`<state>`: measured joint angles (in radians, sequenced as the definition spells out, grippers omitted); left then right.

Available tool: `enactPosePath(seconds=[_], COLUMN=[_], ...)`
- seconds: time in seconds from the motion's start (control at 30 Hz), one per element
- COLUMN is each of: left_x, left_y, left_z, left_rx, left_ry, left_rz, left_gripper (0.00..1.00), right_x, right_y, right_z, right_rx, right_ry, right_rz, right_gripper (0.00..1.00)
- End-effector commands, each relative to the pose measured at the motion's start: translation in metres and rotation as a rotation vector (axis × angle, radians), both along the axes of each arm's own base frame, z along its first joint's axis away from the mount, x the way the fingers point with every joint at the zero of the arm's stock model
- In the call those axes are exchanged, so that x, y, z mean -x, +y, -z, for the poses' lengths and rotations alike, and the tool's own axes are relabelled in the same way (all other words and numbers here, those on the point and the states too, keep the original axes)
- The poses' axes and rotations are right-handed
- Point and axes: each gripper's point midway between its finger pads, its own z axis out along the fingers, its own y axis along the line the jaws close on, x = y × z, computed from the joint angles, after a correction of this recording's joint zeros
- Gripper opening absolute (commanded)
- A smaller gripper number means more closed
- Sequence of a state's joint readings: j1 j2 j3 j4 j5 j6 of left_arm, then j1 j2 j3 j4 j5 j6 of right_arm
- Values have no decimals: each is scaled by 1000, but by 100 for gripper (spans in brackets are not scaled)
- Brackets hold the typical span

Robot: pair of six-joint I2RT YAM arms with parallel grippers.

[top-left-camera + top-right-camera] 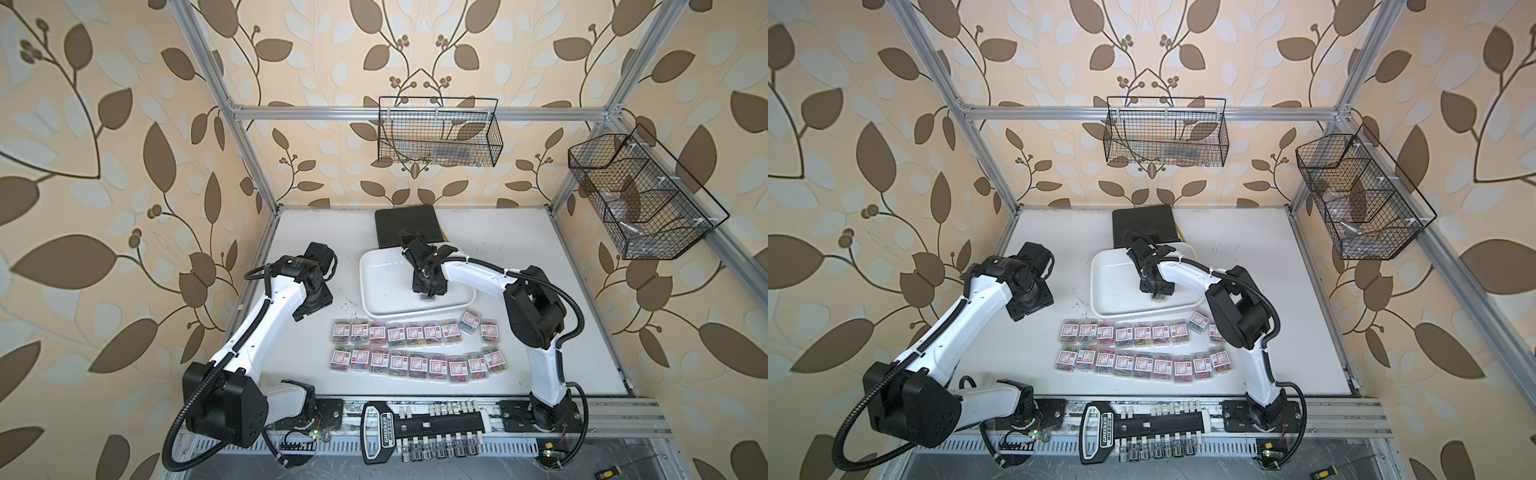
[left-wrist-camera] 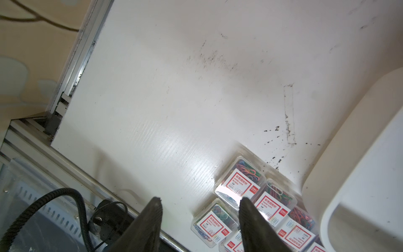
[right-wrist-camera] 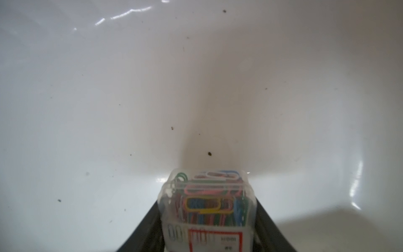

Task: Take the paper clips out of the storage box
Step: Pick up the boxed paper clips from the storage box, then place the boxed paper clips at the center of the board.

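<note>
Black case just behind storage box; paper clips in front.

**Left arm**: you see its white forearm slant forward from a low, folded elbow at the near left, with the wrist bent downward. The left tool points down, and its two dark fingers stand apart.

**Right arm**: you see the upper link rise steeply to a high elbow. The forearm reaches leftward, and the wrist is turned straight down. On the right tool, the fingers lie against both sides of one paper clip box.
</note>
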<state>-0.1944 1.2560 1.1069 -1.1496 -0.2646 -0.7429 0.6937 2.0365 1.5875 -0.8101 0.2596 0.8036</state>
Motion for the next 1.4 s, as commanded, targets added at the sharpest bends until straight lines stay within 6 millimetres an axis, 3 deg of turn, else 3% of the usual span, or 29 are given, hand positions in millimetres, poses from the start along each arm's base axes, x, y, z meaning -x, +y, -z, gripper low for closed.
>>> enactPosePath(seconds=[0.0, 0.1, 0.2, 0.3, 0.4, 0.53, 0.83, 1.0, 1.37], left_x=[-4, -9, -12, -13, -14, -12, -9, -11, -13], left_y=[0, 0, 1, 3, 6, 10, 15, 15, 13], left_z=[6, 10, 10, 6, 3, 3, 7, 9, 11], left_rx=[28, 39, 43, 43, 38, 30, 35, 46, 64], left_ry=[-21, -39, -45, -52, -67, -59, -36, -40, -33], left_rz=[-54, -70, -80, -81, -76, -71, -73, -75, -71], left_gripper=[58, 58, 58, 58, 58, 58, 58, 58, 57], right_x=[4, 23, 46, 71, 97, 122, 160, 169, 192], right_y=[-29, -60, -98, -136, -179, -213, -231, -229, -232], right_z=[-67, -87, -95, -92, -77, -57, -22, -19, 12], right_rx=[99, 161, 196, 220, 239, 265, 294, 286, 254], right_ry=[-121, -142, -126, -94, -28, 40, 146, 159, 222], right_rz=[-71, -89, -57, 0, 106, 186, 210, 203, 228], right_gripper=[42, 40, 38, 37, 37, 35, 35, 39, 41])
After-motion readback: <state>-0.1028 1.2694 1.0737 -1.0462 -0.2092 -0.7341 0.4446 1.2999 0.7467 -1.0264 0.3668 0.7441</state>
